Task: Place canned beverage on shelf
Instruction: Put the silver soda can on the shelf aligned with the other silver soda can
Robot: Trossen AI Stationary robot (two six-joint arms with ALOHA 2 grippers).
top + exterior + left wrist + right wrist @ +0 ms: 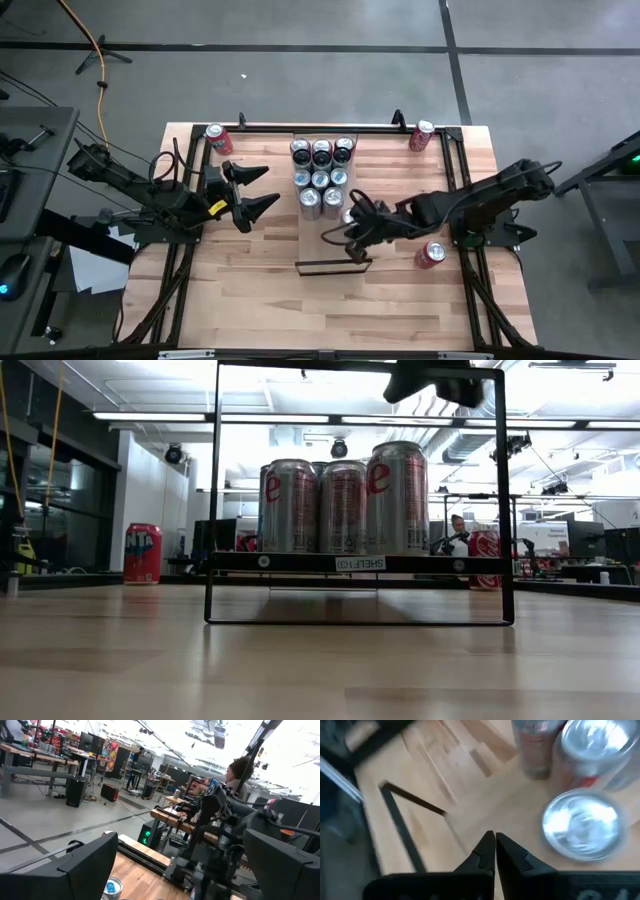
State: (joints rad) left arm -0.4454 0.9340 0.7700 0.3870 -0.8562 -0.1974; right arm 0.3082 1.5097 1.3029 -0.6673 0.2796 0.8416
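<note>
Three red cans are off the shelf [315,245], and I take them as they come.

- **Far left:** the first red can [218,138] stands upright, well to the left of the shelf's far end.
- **Left of the shelf:** the left gripper [268,187] hovers just beside it, fingers spread wide and holding nothing.
- **On the shelf:** I count eight silver-topped cans [321,172] standing upright at the far end, in rows of three, three and two. A ninth may stand beside the front row, but the arm partly hides it and I cannot confirm it. The near end of the board is bare.
- **Over that near end:** the right gripper [495,842] sits close to the front cans, its fingertips all but touching and nothing between them.
- **Right of the shelf:** the second red can [422,135] is by the far end, and the third red can [431,254] is by the near end.
</note>
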